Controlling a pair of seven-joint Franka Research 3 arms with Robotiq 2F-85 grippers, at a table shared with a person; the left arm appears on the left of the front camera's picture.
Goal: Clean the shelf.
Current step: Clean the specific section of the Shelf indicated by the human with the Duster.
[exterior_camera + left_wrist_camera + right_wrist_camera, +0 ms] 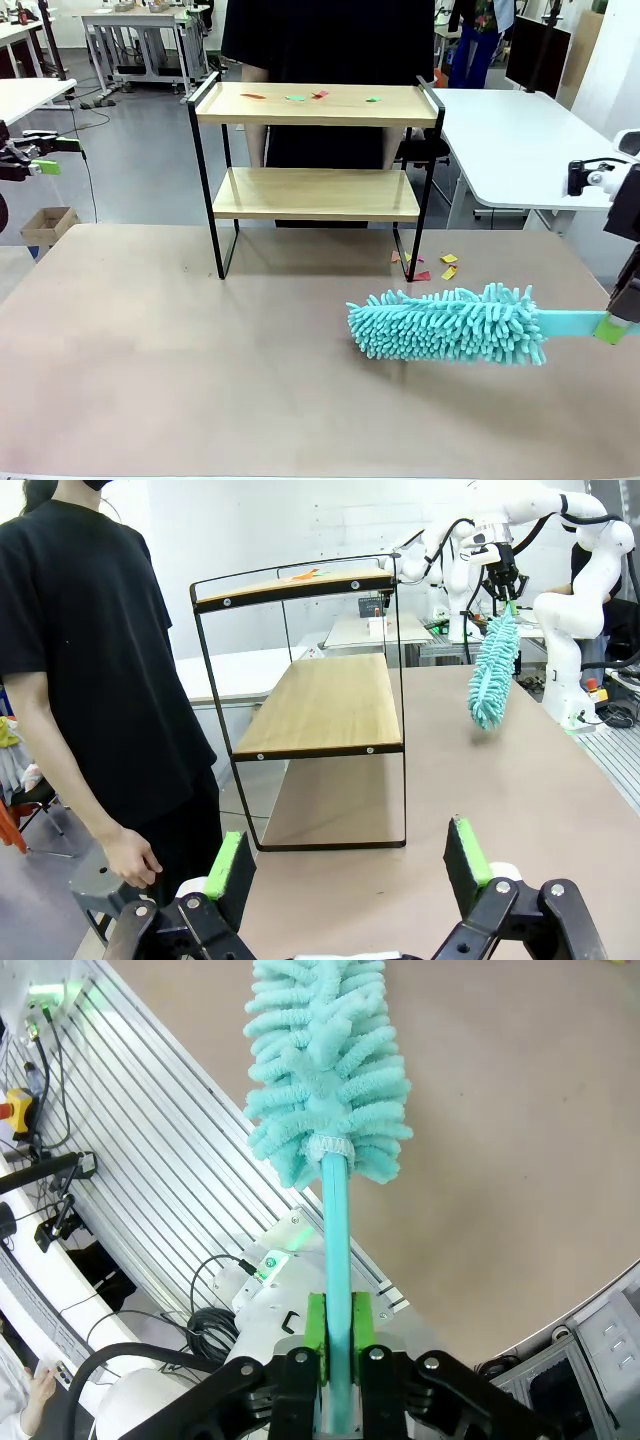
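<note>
Tabletop (150, 350), brown, carries the shelf (315, 105) at its far side, with coloured paper scraps (320, 96) on the top board. Right gripper (338, 1322) is clamped on the handle of a teal duster (450, 325), held level well above the table. Left gripper (347, 852) hangs with jaws wide apart.

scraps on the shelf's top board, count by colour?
Red scraps: 2
Green scraps: 2
Total on the shelf top board: 4
</note>
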